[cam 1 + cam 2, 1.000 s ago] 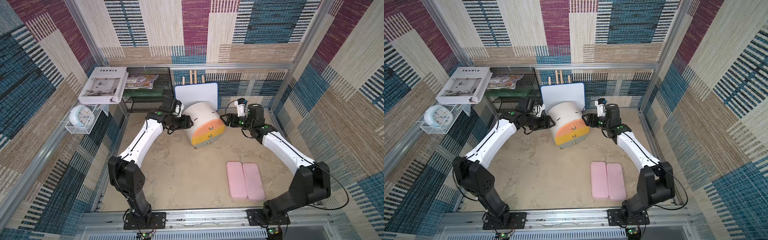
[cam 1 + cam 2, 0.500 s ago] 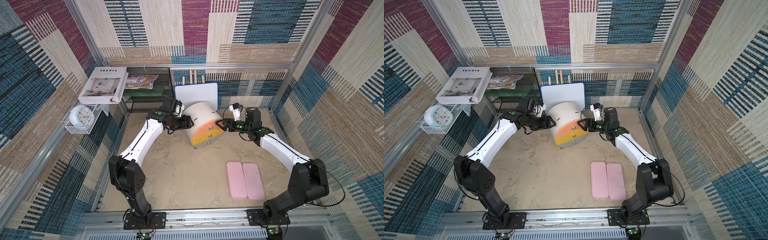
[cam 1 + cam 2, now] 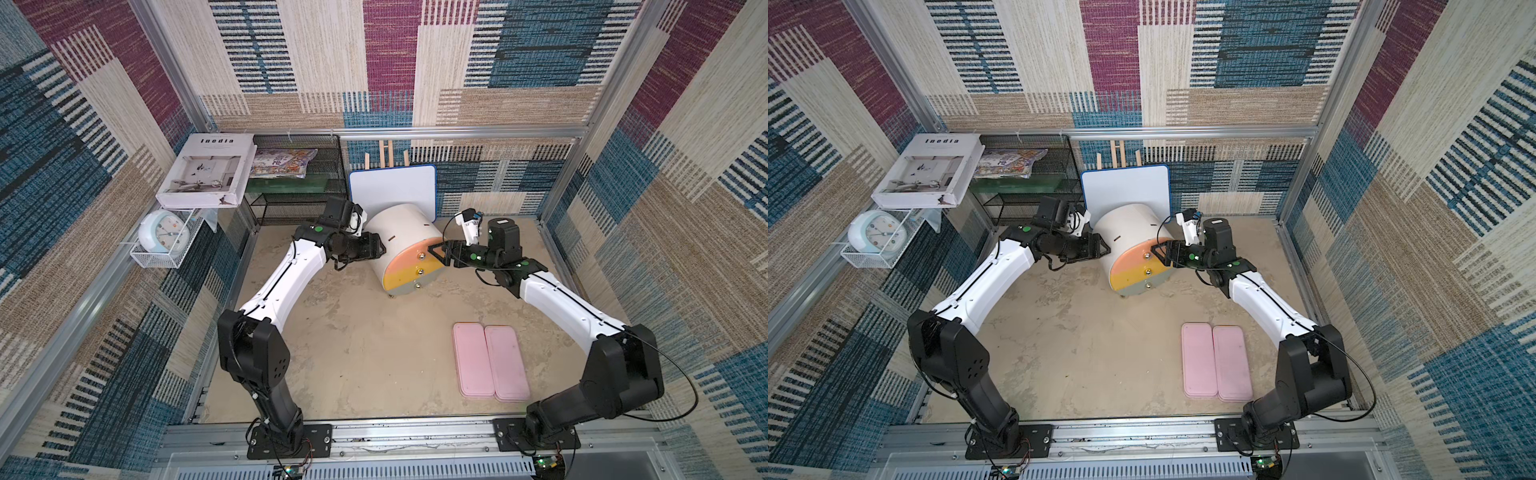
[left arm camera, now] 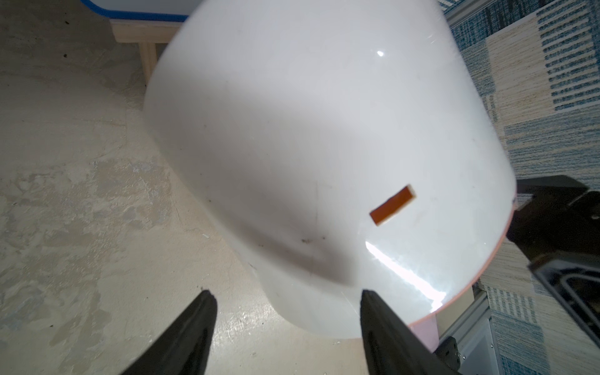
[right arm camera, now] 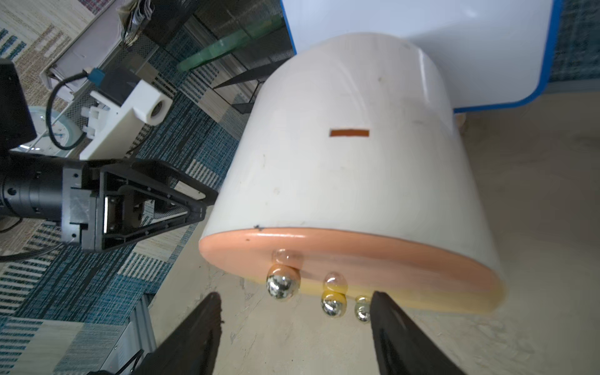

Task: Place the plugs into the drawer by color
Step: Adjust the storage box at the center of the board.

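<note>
Sandy tabletop (image 3: 353, 353) enclosed by patterned walls, seen in both top views. A left arm (image 3: 286, 278) and a right arm (image 3: 561, 303), white with black joints, reach in from the near rail and both end at the drawer cabinet (image 3: 399, 232). This white, round-topped cabinet stands toward the back centre of the tabletop, just in front of a blue-edged whiteboard (image 3: 392, 189) and beside a black wire shelf (image 3: 299, 199). Its three fronts, salmon-pink over yellow over grey-green, lie flush and face the near right. Two flat pink trays (image 3: 490, 361) lie side by side, touching, well apart from the cabinet. The left gripper (image 3: 376, 249) sits at the cabinet's white side wall. The left wrist view shows its fingers (image 4: 194, 324) spread apart with nothing between them; whether a tip touches the wall cannot be told. The right gripper (image 3: 436, 251) is at the edge of the pink front, its fingers (image 5: 396, 331) likewise wide and empty. The metal knobs (image 5: 282, 284) appear between them in the right wrist view.
</note>
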Robot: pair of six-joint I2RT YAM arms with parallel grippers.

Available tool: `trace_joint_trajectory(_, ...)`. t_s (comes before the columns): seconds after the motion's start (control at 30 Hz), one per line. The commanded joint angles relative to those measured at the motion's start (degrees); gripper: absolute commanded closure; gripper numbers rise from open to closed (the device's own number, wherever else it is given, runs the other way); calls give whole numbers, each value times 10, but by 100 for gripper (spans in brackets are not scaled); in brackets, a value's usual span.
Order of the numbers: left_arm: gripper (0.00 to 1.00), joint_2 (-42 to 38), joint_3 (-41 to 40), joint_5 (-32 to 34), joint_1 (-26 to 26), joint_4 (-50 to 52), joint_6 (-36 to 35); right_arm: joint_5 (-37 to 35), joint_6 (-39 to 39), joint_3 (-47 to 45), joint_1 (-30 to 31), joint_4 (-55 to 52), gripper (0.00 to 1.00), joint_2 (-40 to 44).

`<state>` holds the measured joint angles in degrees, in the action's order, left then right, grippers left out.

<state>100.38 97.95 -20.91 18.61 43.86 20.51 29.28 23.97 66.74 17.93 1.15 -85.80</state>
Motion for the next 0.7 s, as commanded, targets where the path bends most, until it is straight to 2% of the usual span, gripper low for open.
trace_joint_trajectory(0.0, 26, -10, -6, -13, 0, -10, 4, -48, -18, 18, -24, 10, 24, 1)
trace_joint_trajectory(0.1, 26, -22, -20, -19, 0, -18, 15, -26, -19, 53, -56, 16, 21, -38)
trace_joint_trajectory(0.27, 26, -33, -39, -24, 0, -34, 23, 120, -33, 150, -78, -22, 16, -143)
trace_joint_trajectory(0.37, 26, -29, -32, -27, -1, -32, 23, 161, -4, 123, -76, 27, 15, -143)
trace_joint_trajectory(0.67, 25, -11, -19, -58, 0, -46, 37, 192, 27, 38, -58, 87, 14, -99)
